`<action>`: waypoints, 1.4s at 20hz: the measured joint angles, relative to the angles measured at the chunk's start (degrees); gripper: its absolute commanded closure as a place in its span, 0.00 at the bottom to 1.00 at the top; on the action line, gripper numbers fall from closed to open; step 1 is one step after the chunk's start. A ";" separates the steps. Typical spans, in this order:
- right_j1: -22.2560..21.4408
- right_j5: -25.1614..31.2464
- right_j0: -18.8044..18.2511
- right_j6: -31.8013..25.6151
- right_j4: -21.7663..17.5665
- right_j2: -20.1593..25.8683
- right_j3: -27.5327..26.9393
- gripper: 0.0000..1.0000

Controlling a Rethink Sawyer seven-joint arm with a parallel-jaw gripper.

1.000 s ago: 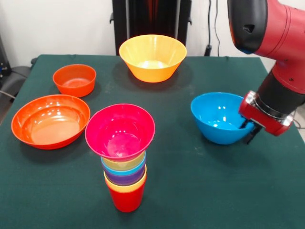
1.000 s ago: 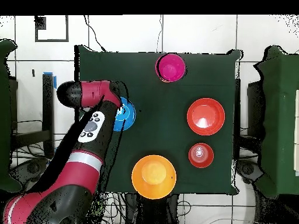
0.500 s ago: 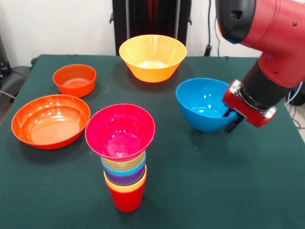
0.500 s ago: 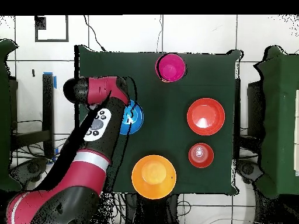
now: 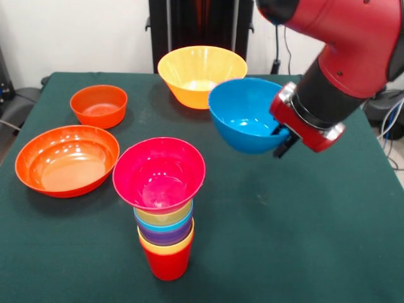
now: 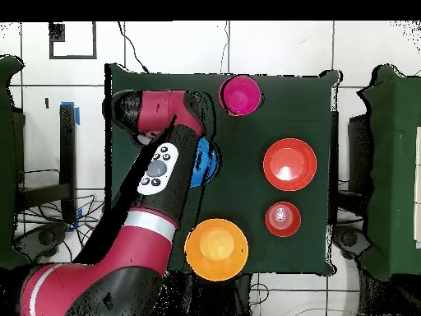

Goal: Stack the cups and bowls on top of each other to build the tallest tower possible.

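Gripping the large blue bowl (image 5: 246,115) by its right rim, the gripper (image 5: 282,137) holds it clear of the green table (image 5: 303,221), tilted slightly; the jaws clench the bowl's wall, one dark finger visible outside it. Front view shows the tower (image 5: 162,205): red cup at the base, yellow-orange, purple, blue and pale yellow cups nested above, and the small magenta-pink bowl (image 5: 159,173) on top. Overhead view shows only that pink bowl (image 6: 241,95), hiding the cups beneath. There the arm covers most of the blue bowl (image 6: 209,161), leaving a sliver. Large yellow-orange bowl (image 5: 202,76) sits behind the lifted one; wide shallow orange bowl (image 5: 67,160) and small orange bowl (image 5: 98,105) rest well apart from the tower's left in the front view.
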 measured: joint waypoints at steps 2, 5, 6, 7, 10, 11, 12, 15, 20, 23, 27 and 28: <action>-1.12 2.70 -1.34 -0.01 -0.66 0.04 -1.13 1.00; -2.04 4.05 -2.23 -0.02 -1.07 0.25 -1.76 1.00; -2.91 4.88 -2.94 -0.02 -1.46 0.45 -2.13 1.00; -3.55 5.38 -3.45 -0.04 -1.83 0.59 -2.31 1.00; -4.68 6.13 -4.43 -0.31 -2.84 0.79 -2.77 1.00; -4.92 6.27 -4.68 -0.44 -3.16 0.84 -2.99 1.00; -5.20 6.40 -4.98 -0.60 -3.54 0.92 -3.32 1.00; -5.80 6.52 -5.84 -1.42 -4.67 1.08 -4.45 1.00; -6.46 6.52 -6.80 -3.57 -6.05 1.50 -5.60 1.00; -7.11 6.65 -7.51 -5.95 -6.76 1.97 -5.94 1.00; -7.98 7.38 -8.49 -10.07 -8.17 2.51 -6.62 1.00; -8.13 7.52 -8.59 -10.50 -8.29 2.58 -6.69 1.00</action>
